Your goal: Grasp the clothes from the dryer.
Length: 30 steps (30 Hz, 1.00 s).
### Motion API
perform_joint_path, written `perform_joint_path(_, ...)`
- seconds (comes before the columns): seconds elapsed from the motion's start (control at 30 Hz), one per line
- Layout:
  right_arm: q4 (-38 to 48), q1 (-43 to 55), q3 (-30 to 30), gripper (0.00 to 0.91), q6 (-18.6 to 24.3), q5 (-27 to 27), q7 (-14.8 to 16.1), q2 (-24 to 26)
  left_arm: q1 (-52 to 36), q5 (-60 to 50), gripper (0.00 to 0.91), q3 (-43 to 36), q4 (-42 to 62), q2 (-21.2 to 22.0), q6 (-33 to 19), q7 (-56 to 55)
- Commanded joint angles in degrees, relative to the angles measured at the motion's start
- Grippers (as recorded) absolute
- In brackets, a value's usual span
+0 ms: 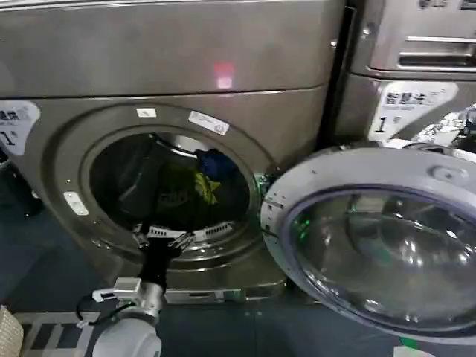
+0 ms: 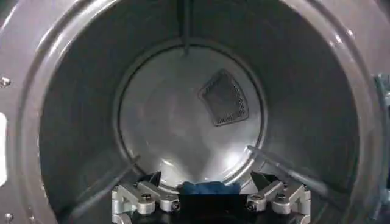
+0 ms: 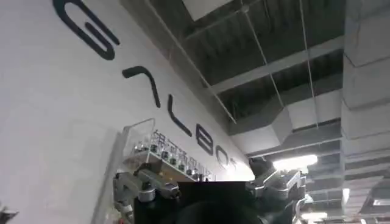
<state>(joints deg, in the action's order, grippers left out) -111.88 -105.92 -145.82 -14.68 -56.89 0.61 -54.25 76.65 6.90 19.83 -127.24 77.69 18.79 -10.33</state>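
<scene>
Two garments, clothes (image 1: 199, 181), mid-frame in dryer (image 1: 171, 52); our left gripper (image 1: 181, 236) spread wide at porthole lip. Nxt: we reach deeper, close.

To my right stands a second machine (image 1: 416, 67) with a drawer-handle panel (image 1: 439, 53) and a white sticker (image 1: 416, 104) printed with a "1". Dark floor (image 1: 245, 327) lies in front of me. Through my right wrist camera I see a white wall with large dark lettering (image 3: 140, 91), and a lit ceiling lamp (image 3: 295, 162) among exposed ducts.
</scene>
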Motion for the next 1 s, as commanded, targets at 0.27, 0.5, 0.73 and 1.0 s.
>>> perform_joint_path(0.27,-0.6,0.1,0.3,0.907,0.2,0.1,1.2,-0.3,0.4,0.0,0.907,0.0,-0.2,0.0,0.0,0.0)
perform_joint_path(0.5,-0.5,0.4,0.4,0.907,0.3,0.1,1.0,-0.4,0.2,0.0,0.907,0.3,-0.1,0.2,-0.2,0.0)
perform_joint_path(0.73,-0.9,-0.4,-1.2,0.907,-3.6,2.6,1.1,-0.3,-4.2,-0.5,0.907,1.3,4.7,0.3,-2.3,0.9)
perform_joint_path(1.0,-2.1,0.3,-1.9,0.907,-10.5,3.9,1.4,-0.8,-22.2,7.1,0.907,1.3,22.1,1.8,-1.7,3.3)
